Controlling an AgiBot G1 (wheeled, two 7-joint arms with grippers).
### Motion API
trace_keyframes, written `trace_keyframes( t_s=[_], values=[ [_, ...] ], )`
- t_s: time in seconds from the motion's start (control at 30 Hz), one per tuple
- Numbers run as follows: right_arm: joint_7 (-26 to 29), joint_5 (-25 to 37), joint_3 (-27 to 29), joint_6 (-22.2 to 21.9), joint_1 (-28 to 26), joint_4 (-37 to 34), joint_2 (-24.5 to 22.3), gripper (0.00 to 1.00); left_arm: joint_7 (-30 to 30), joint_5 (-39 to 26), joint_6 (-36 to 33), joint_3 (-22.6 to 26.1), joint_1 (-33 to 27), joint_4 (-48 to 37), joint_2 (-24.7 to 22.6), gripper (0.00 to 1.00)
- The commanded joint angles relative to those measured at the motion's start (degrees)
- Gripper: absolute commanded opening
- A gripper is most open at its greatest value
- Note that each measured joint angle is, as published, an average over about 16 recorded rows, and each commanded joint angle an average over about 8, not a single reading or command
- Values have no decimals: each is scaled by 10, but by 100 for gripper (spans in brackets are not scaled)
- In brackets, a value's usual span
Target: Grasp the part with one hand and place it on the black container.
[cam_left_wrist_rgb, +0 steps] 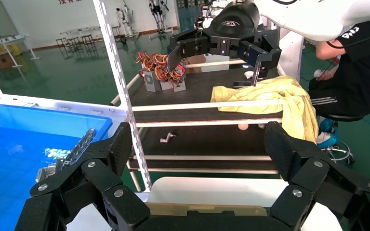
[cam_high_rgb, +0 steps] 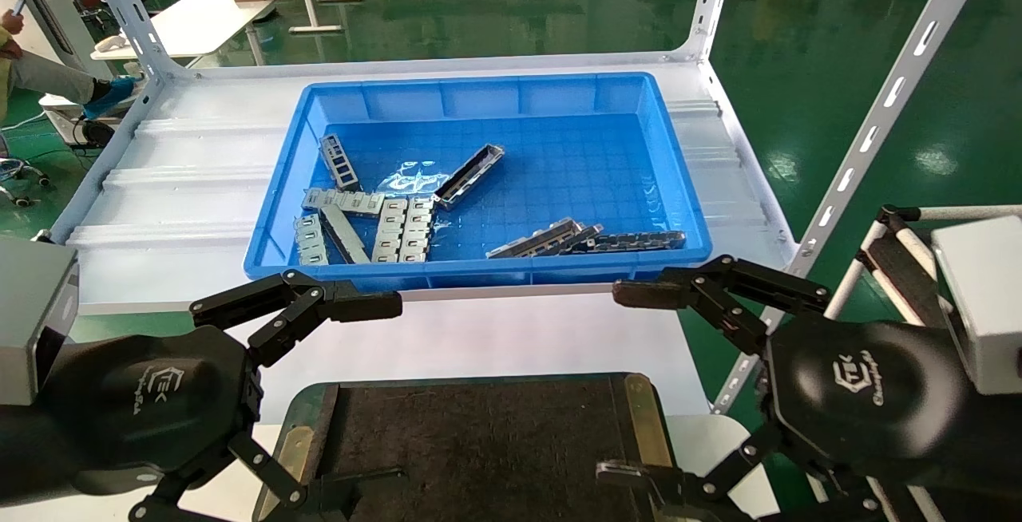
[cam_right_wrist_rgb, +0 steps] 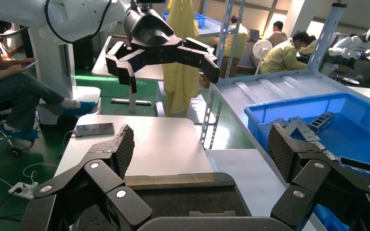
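Note:
Several parts, slim silver-grey strips with ladder-like cutouts, lie loose in a blue bin; one part lies tilted near the bin's middle, and others show in the wrist views. The black container lies below the bin at the near edge, with brass strips along its sides. My left gripper hangs open over the container's left side. Over its right side my right gripper is open too. Neither holds anything.
The bin rests on a white rack shelf with slotted uprights at its corners. A white table lies under the container. To the right stands a cart with a yellow cloth. People sit close by on both sides.

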State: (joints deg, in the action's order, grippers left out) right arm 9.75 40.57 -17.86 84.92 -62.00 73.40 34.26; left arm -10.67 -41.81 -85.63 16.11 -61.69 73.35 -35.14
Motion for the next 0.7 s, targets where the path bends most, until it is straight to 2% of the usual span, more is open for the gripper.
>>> trace_keyframes(
  t_s=[0.03,0.7],
  values=[
    [0,0,0,0,0,0,0,100,0,0,0,0,0,0,0,100],
    [0,0,0,0,0,0,0,100,0,0,0,0,0,0,0,100]
  ],
)
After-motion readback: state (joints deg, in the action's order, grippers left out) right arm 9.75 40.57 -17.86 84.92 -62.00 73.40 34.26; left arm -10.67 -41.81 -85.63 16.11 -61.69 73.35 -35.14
